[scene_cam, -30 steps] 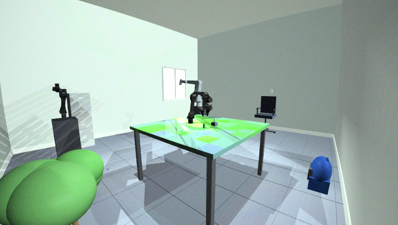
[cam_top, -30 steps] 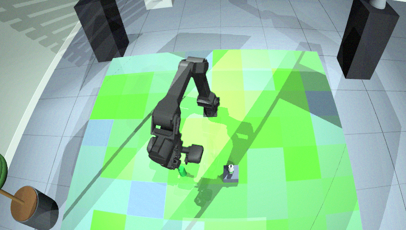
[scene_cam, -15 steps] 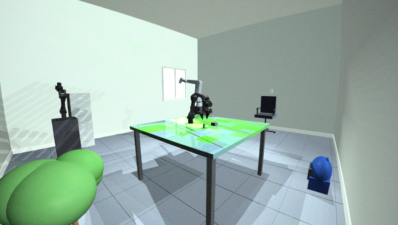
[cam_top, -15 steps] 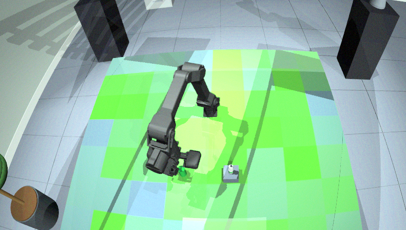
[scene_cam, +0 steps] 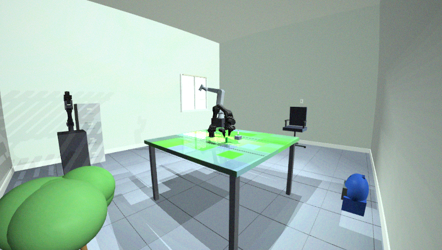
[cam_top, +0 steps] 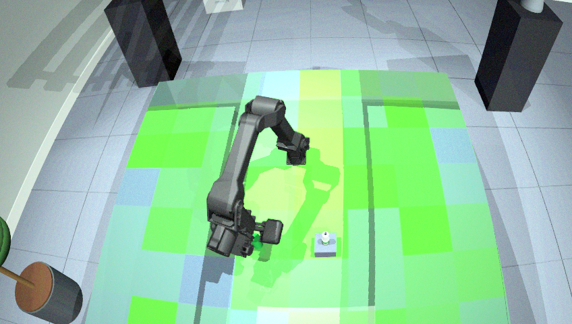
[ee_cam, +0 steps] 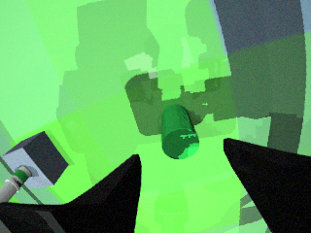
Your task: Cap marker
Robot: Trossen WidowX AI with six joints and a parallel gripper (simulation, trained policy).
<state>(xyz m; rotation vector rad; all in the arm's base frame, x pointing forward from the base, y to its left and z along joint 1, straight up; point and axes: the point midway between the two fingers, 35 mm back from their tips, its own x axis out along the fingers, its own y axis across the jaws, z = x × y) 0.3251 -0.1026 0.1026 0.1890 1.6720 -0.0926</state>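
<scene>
The green cap [cam_top: 257, 241] [scene_cam: 226, 139] [ee_cam: 180, 132] stands upright on the table. My gripper [scene_cam: 226, 136] [ee_cam: 182, 152] is open and empty, with its fingertips above the cap. In the wrist view the cap shows between and slightly ahead of the two spread fingers, touching neither. In the top view the arm partly hides the cap and the fingertips. The white marker [cam_top: 325, 236] [ee_cam: 10, 188] with a green band stands upright in the grey holder block [cam_top: 325, 253] [scene_cam: 238, 137] [ee_cam: 48, 157]. Its tip is bare. The block is right of the gripper in the top view.
The patchwork green and blue table [cam_top: 425, 225] [scene_cam: 192, 151] carries the arm's base [cam_top: 296, 160] behind the cap and holder. Shadows of the arm fall around the cap. Dark pedestals [cam_top: 140, 44] [cam_top: 517, 60] and a potted plant [cam_top: 50, 293] [scene_cam: 56, 213] stand off the table.
</scene>
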